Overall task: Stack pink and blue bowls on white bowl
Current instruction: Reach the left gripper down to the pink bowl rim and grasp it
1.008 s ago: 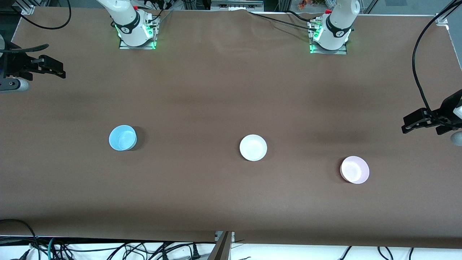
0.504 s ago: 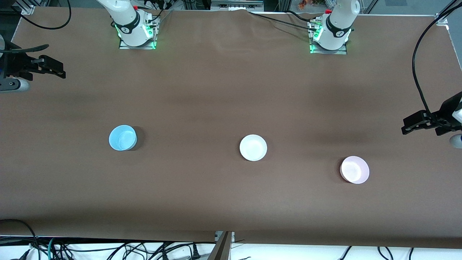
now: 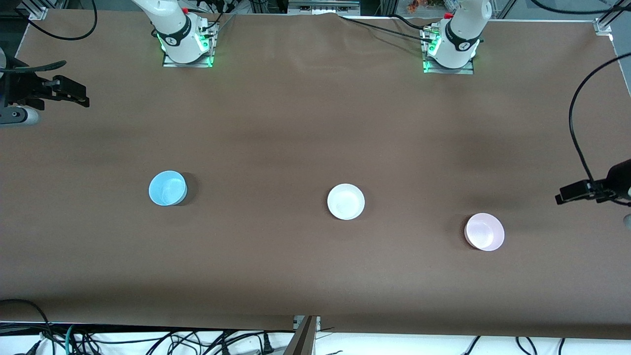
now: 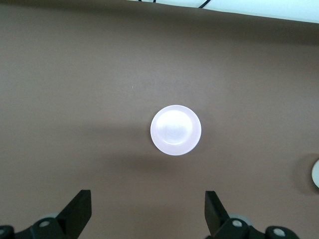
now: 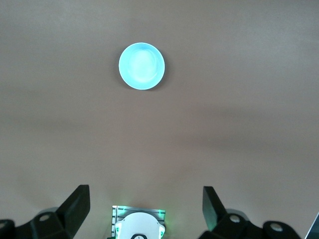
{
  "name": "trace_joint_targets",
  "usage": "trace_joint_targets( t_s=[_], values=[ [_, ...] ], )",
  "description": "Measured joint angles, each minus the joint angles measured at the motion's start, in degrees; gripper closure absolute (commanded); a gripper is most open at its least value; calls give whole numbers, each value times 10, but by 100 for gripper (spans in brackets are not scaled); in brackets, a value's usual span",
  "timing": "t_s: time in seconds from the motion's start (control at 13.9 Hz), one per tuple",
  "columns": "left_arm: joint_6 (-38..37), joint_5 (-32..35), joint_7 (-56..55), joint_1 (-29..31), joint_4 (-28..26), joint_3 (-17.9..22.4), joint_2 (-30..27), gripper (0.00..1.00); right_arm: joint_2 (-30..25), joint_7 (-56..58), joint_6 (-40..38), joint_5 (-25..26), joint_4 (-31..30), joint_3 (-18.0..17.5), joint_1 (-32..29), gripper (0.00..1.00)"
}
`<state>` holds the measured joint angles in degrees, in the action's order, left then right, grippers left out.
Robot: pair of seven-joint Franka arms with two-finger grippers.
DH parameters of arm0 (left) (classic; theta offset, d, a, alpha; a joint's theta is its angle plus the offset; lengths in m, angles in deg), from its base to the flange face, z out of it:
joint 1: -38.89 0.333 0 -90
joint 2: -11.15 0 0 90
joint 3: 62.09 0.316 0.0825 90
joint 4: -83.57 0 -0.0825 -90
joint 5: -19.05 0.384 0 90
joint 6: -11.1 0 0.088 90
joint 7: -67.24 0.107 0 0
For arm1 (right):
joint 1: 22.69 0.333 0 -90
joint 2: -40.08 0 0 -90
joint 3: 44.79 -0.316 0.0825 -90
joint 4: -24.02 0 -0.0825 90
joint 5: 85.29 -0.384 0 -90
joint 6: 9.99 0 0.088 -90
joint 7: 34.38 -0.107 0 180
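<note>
The light blue bowl (image 3: 167, 188) sits toward the right arm's end of the table, the white bowl (image 3: 346, 201) in the middle, and the pale pink bowl (image 3: 484, 231) toward the left arm's end. All three stand apart, upright and empty. My left gripper (image 3: 567, 195) is open, up over the table's edge at the left arm's end. Its wrist view shows the pink bowl (image 4: 176, 130) ahead of the open gripper (image 4: 146, 214) and a sliver of the white bowl (image 4: 316, 173). My right gripper (image 3: 81, 97) waits open over the table's other end. Its wrist view shows the gripper (image 5: 144, 206) and the blue bowl (image 5: 141, 66).
The two arm bases (image 3: 186, 42) (image 3: 451, 47) with green lights stand along the table's edge farthest from the front camera. A black cable (image 3: 574, 123) loops over the left arm's end. Loose cables (image 3: 148, 340) lie below the edge nearest the front camera.
My left gripper has moved over the table toward the front camera, closer to the pink bowl's level, and its cable swung with it. The right arm and the bowls have not moved.
</note>
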<state>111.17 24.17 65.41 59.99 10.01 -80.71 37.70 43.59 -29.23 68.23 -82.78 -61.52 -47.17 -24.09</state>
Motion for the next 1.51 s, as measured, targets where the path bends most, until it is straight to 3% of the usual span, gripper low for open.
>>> trace_joint_targets(
  t_s=[0.36,0.72,1.51],
  values=[
    [64,3,0,11,-60,1,42,0,0,0,0,0,0,2,0,0],
    [194,36,0,11,-125,1,92,1,0,0,0,0,0,2,0,0],
    [301,51,0,12,-145,3,150,11,1,0,0,0,0,2,0,0]
  ],
)
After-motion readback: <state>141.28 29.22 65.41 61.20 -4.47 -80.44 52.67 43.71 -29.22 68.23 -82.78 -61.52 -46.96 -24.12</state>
